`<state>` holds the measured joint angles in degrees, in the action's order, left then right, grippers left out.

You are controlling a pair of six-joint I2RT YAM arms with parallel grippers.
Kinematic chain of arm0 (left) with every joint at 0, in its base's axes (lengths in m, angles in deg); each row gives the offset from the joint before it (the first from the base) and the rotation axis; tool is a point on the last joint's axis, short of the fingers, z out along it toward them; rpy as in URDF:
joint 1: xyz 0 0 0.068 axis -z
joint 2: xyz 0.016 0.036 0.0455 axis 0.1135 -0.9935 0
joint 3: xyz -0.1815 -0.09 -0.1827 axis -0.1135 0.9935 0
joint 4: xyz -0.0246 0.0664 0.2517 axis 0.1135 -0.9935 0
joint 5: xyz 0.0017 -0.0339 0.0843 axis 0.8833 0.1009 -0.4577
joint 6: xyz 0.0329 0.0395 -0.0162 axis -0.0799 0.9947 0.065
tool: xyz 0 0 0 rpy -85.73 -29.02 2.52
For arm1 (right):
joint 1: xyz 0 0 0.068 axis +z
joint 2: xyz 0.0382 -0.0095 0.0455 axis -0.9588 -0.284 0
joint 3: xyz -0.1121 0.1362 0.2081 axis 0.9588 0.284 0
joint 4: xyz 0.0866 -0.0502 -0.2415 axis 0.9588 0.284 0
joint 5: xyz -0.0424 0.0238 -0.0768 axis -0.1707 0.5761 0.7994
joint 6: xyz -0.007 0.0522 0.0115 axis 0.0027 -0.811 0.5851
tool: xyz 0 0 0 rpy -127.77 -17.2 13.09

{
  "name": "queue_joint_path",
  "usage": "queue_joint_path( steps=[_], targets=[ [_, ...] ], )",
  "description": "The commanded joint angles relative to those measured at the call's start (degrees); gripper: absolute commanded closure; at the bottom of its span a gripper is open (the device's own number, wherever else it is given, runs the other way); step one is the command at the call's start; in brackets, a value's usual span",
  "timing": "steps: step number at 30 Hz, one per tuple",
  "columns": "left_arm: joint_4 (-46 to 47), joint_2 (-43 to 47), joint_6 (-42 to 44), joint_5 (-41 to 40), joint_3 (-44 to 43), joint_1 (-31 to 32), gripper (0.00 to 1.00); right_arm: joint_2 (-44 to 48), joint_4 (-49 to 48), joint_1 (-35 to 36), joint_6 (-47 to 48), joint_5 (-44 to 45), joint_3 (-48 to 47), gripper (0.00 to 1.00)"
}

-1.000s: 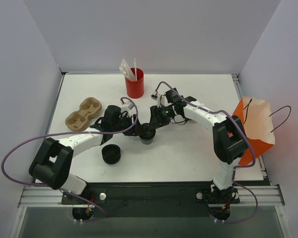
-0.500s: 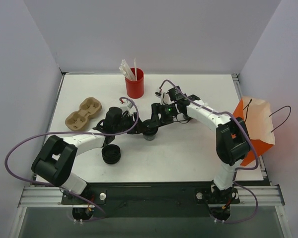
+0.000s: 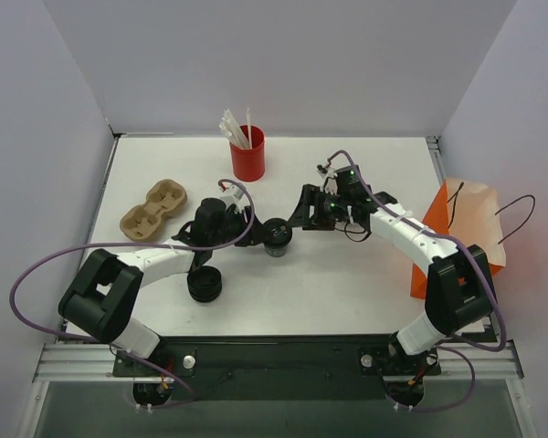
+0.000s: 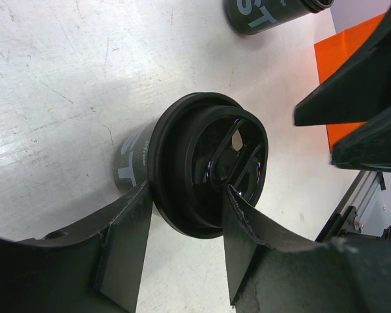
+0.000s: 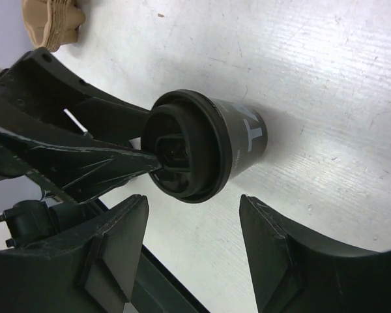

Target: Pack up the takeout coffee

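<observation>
Lidded takeout coffee cup upright mid-worktop, left end effector straddling its lid — fingers at the rim, cannot tell whether clamped, right end effector just beside the cup — jaws apart, empty

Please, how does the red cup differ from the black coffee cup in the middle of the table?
Colour: the red cup is red; the coffee cup is black with white lettering.
Top: the red cup is open and holds white straws; the coffee cup is closed by a black lid.
Place: the red cup stands near the far edge; the coffee cup stands mid-table.
Both stand upright on the white table.
</observation>
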<state>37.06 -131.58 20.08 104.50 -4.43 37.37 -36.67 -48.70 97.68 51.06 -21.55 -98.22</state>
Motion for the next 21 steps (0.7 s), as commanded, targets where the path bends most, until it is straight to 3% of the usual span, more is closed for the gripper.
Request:
queue_joint_path(
  steps=[1,6,11,17,21],
  targets=[
    [-12.26,-3.35,3.09,-6.66,2.59,0.52,0.49,0.81,-11.14,0.16,-8.92,-0.43,5.78,0.41],
    [-11.99,-4.05,2.48,-6.92,2.32,1.23,0.49,-0.50,-20.10,0.86,-13.60,1.05,9.30,0.42],
    [-11.38,-4.50,1.86,-7.27,2.94,1.93,0.49,-4.09,-20.91,1.74,-14.04,2.55,8.60,0.42],
    [-11.29,-3.89,1.16,-7.36,3.29,2.46,0.49,-8.23,-14.07,2.36,-8.78,5.98,6.32,0.58],
    [-13.91,-2.30,1.33,-7.45,1.37,2.46,0.48,-10.87,-4.25,2.71,-2.02,6.07,1.67,0.64]
  ],
)
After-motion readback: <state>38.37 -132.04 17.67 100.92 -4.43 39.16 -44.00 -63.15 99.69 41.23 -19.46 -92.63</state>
